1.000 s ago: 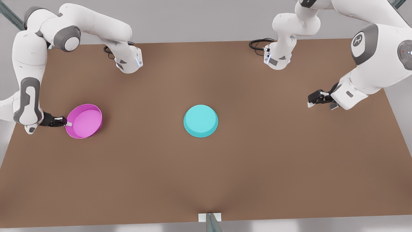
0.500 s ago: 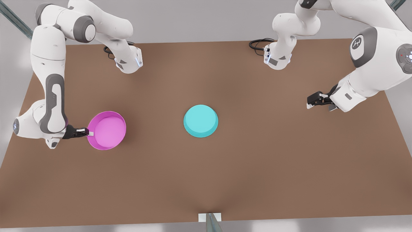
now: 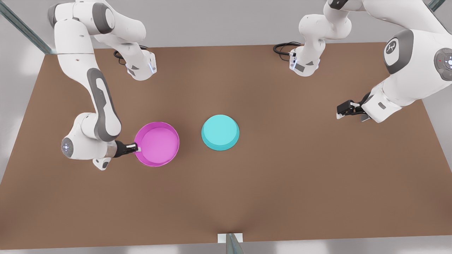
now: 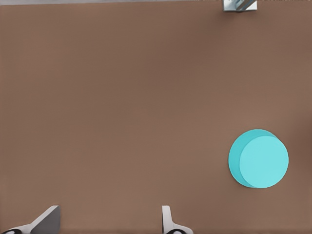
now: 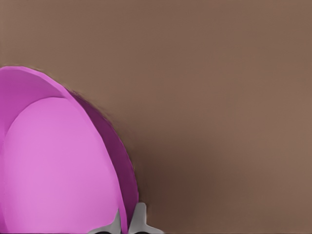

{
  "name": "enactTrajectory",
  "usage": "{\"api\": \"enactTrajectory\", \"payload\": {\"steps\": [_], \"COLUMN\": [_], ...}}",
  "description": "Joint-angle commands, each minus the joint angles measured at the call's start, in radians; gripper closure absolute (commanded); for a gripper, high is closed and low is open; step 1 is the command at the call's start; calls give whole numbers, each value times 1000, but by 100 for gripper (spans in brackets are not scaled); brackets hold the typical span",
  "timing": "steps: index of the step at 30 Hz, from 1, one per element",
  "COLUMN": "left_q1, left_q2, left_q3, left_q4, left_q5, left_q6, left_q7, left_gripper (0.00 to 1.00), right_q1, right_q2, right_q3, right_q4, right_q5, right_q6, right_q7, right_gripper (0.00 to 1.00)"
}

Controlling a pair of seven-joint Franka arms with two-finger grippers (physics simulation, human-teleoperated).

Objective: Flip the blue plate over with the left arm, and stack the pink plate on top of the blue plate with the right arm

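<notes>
arm shells: the two robot arms, one at the front view's left (image 3: 102, 106) and one at its right (image 3: 406, 77), are smooth, round and white.
joint caps: grey round caps and long grey patches sit on the joints.
markings: a small white logo on one grey cap; a tiny red dot and a pale light on another.
bases: white blocks with small grey marks and thin blue lights.
cables: black looped cables (image 3: 284, 47) lie by each base.
grippers: small and black, with pale grey finger tips (image 4: 166, 218).

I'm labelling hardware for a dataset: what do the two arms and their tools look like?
Both arms are glossy white with rounded segments and grey joint caps. The right tool and left tool are small and black with pale fingertips. Black cables coil at the bases.
</notes>
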Motion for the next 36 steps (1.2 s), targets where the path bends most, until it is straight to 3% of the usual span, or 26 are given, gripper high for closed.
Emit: {"api": "enactTrajectory", "payload": {"steps": [1, 8, 15, 18, 23, 27, 36], "left_q1": [0, 0, 0, 0, 0, 0, 0], "left_q2": [0, 0, 0, 1, 1, 1, 8], "left_q3": [0, 0, 0, 0, 0, 0, 0], "left_q4": [0, 0, 0, 0, 0, -3, -6], "left_q5": [0, 0, 2, 2, 3, 5, 5], "left_q6": [0, 0, 0, 0, 0, -2, -2], "left_q7": [0, 0, 0, 0, 0, 0, 2], "left_gripper": [0, 0, 0, 0, 0, 0, 0], "right_q1": [5, 14, 249, 388, 451, 442, 367], "right_q2": [-3, -24, -20, -28, -66, -86, -60], "right_q3": [1, 168, 161, 108, 124, 188, 246], "right_q4": [2, 27, 93, 91, -18, -191, -308], "right_q5": [-7, -41, -41, -104, -165, -158, -156], "right_q6": [1, -1, 2, 63, 185, 425, 614], "right_q7": [22, 223, 462, 550, 639, 677, 666], "right_gripper": [79, 79, 79, 79, 79, 79, 79]}}
